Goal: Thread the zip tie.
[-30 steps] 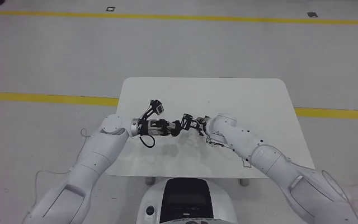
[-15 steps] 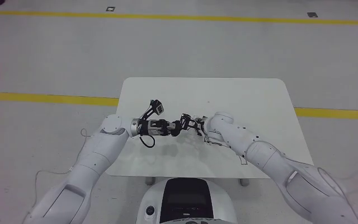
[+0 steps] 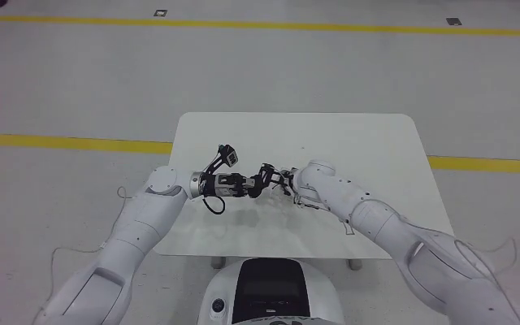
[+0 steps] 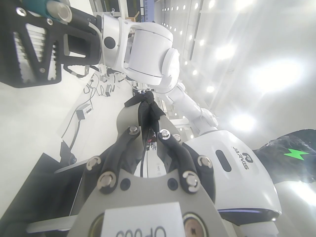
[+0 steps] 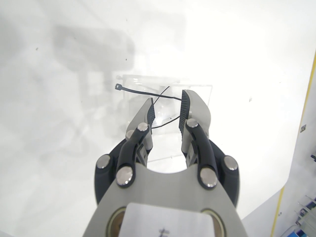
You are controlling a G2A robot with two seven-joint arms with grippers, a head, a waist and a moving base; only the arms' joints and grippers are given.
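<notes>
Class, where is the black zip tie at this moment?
In the right wrist view, the zip tie lies looped on a clear plastic block on the white table, just ahead of the tips of the open right claw.

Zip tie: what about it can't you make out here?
- Right wrist view: zip tie strap vanishes behind a finger of the open right gripper.
- Left wrist view: left gripper, shut jaws hide what the dark strand between them is.
- Top view: zip tie too small to find.
</notes>
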